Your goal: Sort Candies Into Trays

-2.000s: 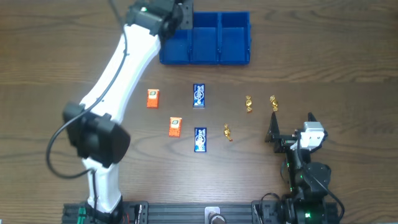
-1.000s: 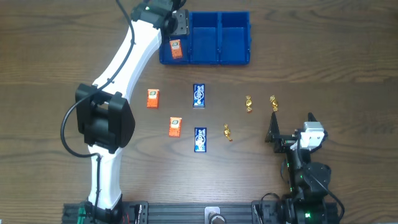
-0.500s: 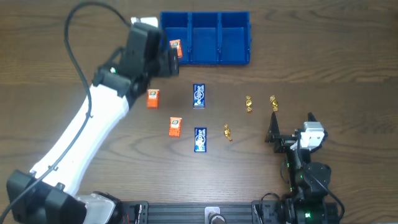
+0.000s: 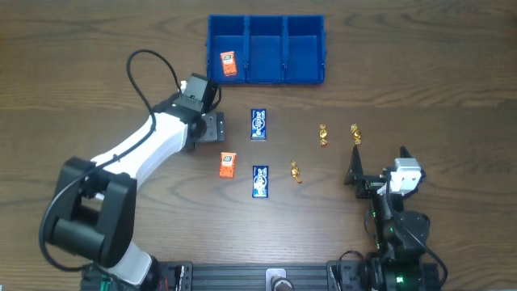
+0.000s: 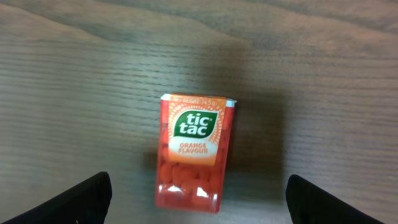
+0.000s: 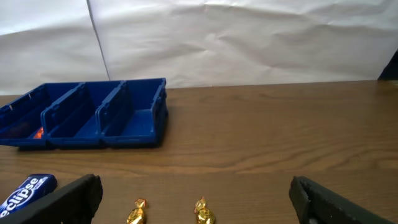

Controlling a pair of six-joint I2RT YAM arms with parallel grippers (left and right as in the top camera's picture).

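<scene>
A blue three-compartment tray (image 4: 266,77) stands at the table's far side, with one orange mint box (image 4: 229,63) lying in its left compartment. My left gripper (image 4: 212,128) hangs open just above a second orange mint box (image 5: 196,151), which lies flat between its spread fingers (image 5: 87,196), untouched. A third orange box (image 4: 228,164) lies nearer the front. Two blue gum packs (image 4: 258,124) (image 4: 260,181) and three gold-wrapped candies (image 4: 323,134) (image 4: 355,132) (image 4: 296,171) lie on the wood. My right gripper (image 4: 378,164) stands open at the right, near its base, holding nothing.
From the right wrist, the tray (image 6: 134,124) shows far off before a white backdrop, with two gold candies (image 6: 137,212) (image 6: 204,211) and a blue pack (image 6: 25,190) close by. Bare wood lies left of the left arm and along the front edge.
The left arm let go of an orange box in the tray's left compartment, drew back and came down over the orange box on the table. The right arm kept still.
</scene>
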